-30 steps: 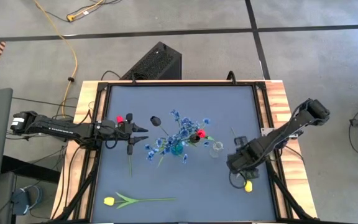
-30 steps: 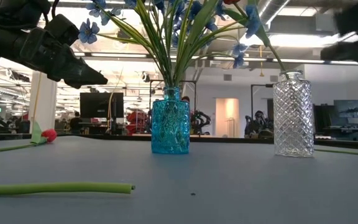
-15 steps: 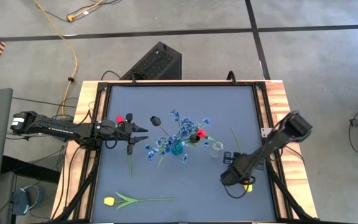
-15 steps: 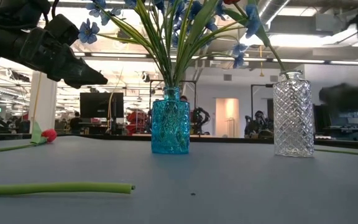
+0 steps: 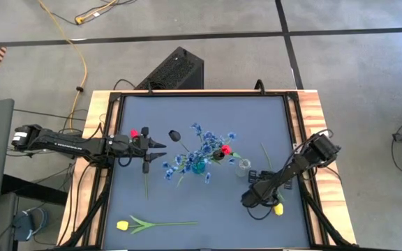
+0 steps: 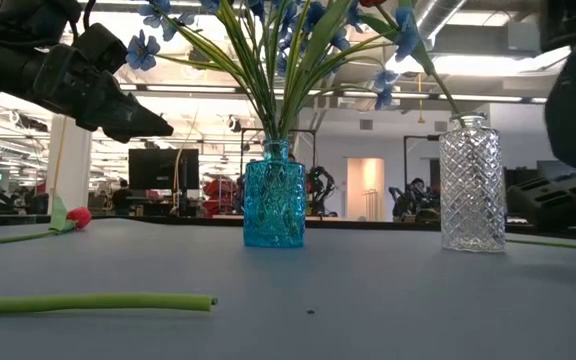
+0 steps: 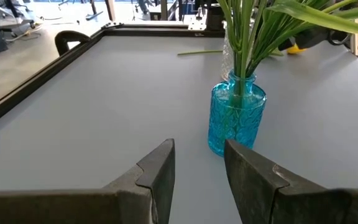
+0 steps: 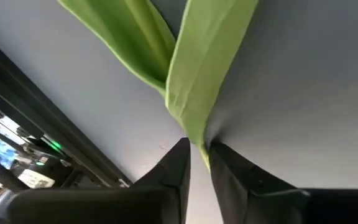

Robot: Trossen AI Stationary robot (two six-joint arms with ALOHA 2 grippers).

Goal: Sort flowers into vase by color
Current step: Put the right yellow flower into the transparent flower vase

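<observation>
Right gripper (image 8: 197, 152) low on the grey table (image 5: 201, 216), fingers closing on the green-leaved stem of a yellow tulip (image 5: 278, 208); left gripper (image 7: 199, 163) parted, empty

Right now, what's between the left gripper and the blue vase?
In the left wrist view, only bare mat lies between the left gripper and the blue vase; the high view agrees.

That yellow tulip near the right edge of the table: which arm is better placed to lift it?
The right. Its gripper is down beside the yellow tulip, fingers closing around its green stem. The left gripper hangs open across the table, facing the blue vase.
</observation>
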